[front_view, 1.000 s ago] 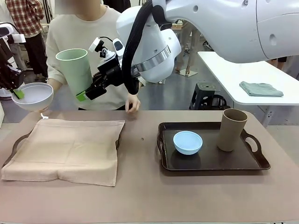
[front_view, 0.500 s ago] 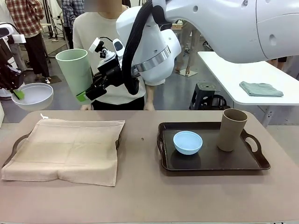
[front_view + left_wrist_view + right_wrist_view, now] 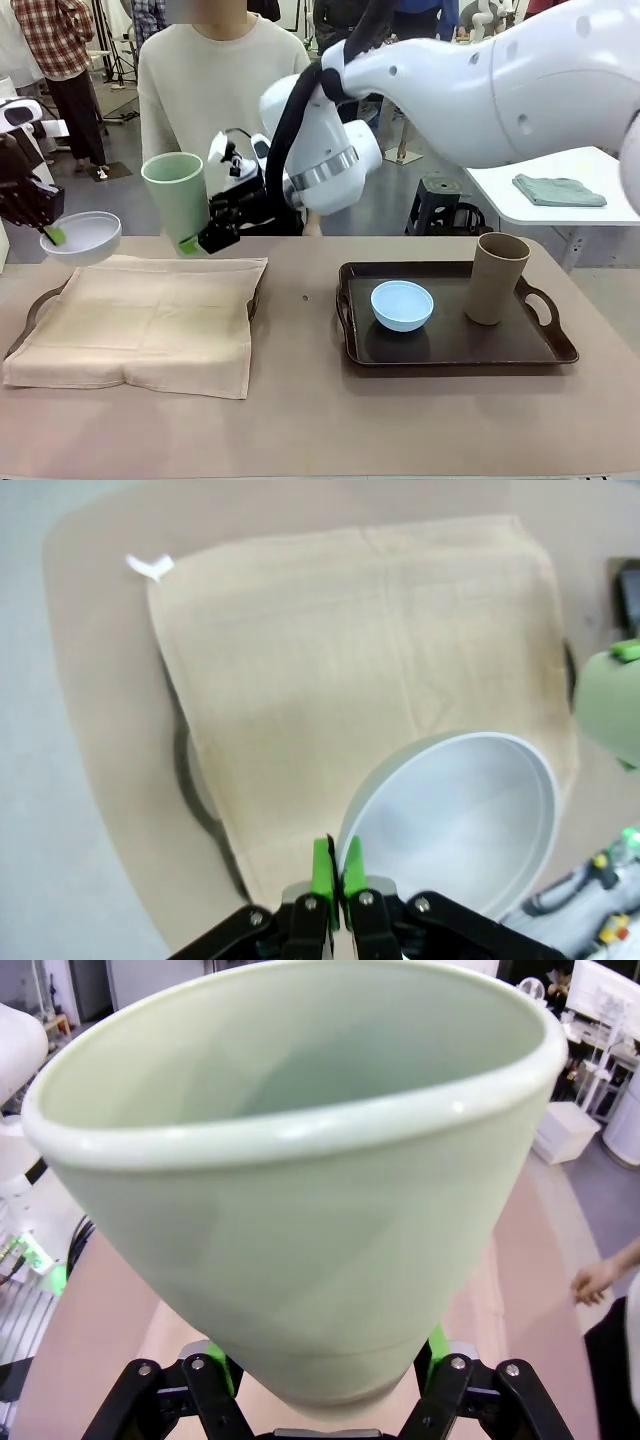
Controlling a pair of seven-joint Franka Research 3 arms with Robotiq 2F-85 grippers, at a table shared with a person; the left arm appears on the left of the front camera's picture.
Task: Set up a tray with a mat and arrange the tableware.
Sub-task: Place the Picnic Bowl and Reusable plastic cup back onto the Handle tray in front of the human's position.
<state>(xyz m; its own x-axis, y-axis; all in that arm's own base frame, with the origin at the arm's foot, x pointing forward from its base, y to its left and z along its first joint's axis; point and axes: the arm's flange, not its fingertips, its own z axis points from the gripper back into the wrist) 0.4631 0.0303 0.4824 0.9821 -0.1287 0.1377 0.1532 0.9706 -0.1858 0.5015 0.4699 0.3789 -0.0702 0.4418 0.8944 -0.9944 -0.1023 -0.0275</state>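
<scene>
Front view: two vessels held in the air, two at rest.

The pale green handleless cup (image 3: 176,195) is clamped at its foot by the right gripper (image 3: 200,240), whose jaws are spread around it. Its long axis is near vertical with a slight lean, mouth upward, above the far edge of the beige cloth mat (image 3: 140,320). The white round bowl (image 3: 85,235) is pinched at its rim by the left gripper (image 3: 50,235), fingers pressed together on the thin wall. It is held mouth upward and roughly level over the mat. The mat is draped over a mat-covered tray (image 3: 28,312). On the dark brown handled tray (image 3: 450,350) to the right, the light blue round bowl (image 3: 402,305) is set mouth up. The tan-brown tall cup (image 3: 497,277) stands upright in the right half, apart from the bowl.
</scene>
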